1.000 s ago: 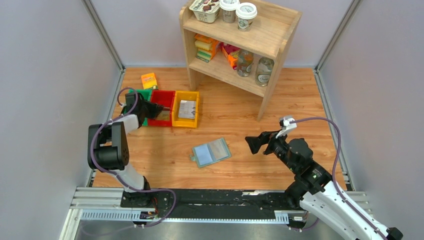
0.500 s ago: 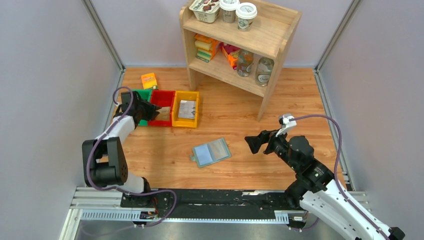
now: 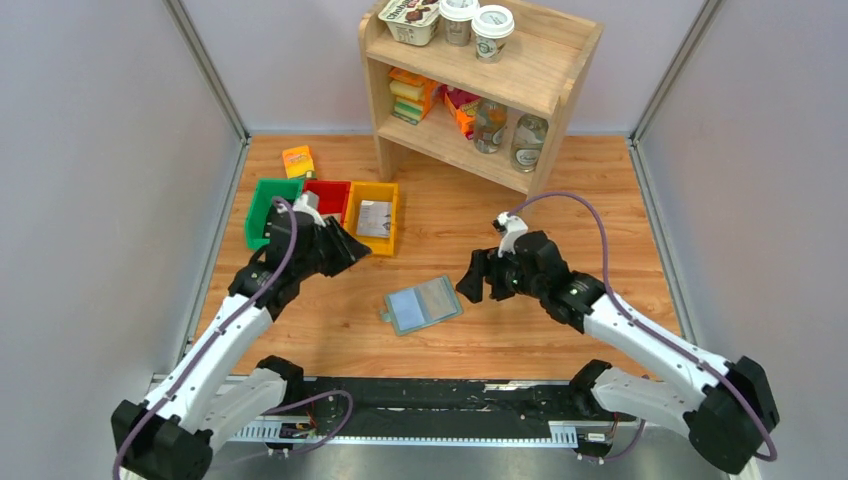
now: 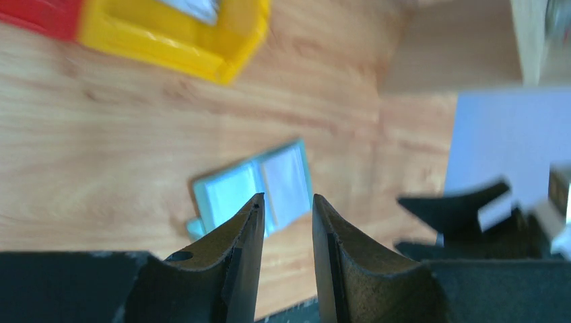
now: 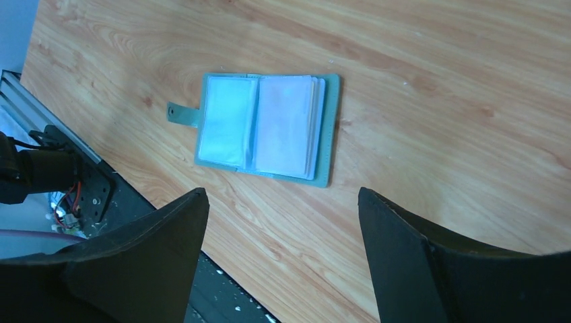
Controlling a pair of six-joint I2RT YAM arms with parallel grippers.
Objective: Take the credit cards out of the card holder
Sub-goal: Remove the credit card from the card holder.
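The card holder [image 3: 423, 304] lies open and flat on the wooden table, a sage-green cover with pale blue-grey pocket pages and a small tab at its left. It shows in the right wrist view [image 5: 266, 128] and, blurred, in the left wrist view [image 4: 236, 192]. My left gripper [image 3: 352, 250] hovers up and to the left of it, its jaws a narrow gap apart and empty [image 4: 286, 200]. My right gripper [image 3: 470, 281] hovers just right of the holder, wide open and empty [image 5: 283, 195]. I see no loose card on the table.
Green [image 3: 264, 212], red [image 3: 328, 193] and yellow [image 3: 378, 218] bins stand in a row at the back left; the yellow one holds a silvery card-like item. An orange packet [image 3: 298, 160] lies behind them. A wooden shelf [image 3: 478, 85] with jars and cups stands at the back.
My left arm has swung from the bins out to the right and back, toward the card holder. My right arm has moved left and closer to the holder. The holder has not moved.
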